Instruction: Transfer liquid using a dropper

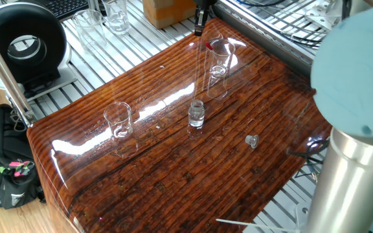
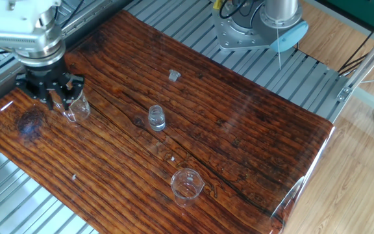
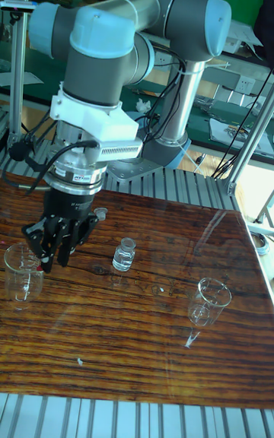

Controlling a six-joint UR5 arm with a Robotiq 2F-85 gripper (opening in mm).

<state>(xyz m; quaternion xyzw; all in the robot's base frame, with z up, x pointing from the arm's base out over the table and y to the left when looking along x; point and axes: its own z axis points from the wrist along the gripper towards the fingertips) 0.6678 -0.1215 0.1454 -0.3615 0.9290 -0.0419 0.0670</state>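
The dropper's small red bulb [image 1: 209,45] shows at the rim of a clear beaker [image 1: 219,59] near the table's far edge; its thin tube is too faint to trace. My gripper [image 1: 199,22] hangs just beyond that beaker, on its outer side. In the other fixed view the gripper [image 2: 52,99] hangs high beside the beaker [image 2: 76,108], fingers spread and nothing between them. The tall fixed view shows the gripper [image 3: 53,254] next to the beaker [image 3: 23,271]. A small glass vial [image 1: 196,114] stands mid-table. I can make out clear liquid in the vial.
A second beaker [image 1: 118,120] stands toward the near-left of the wooden table [image 1: 173,181]. A small loose cap [image 1: 252,140] lies right of the vial. The arm's grey elbow [image 1: 358,84] fills the right of one fixed view. More glassware [image 1: 115,16] sits off the table.
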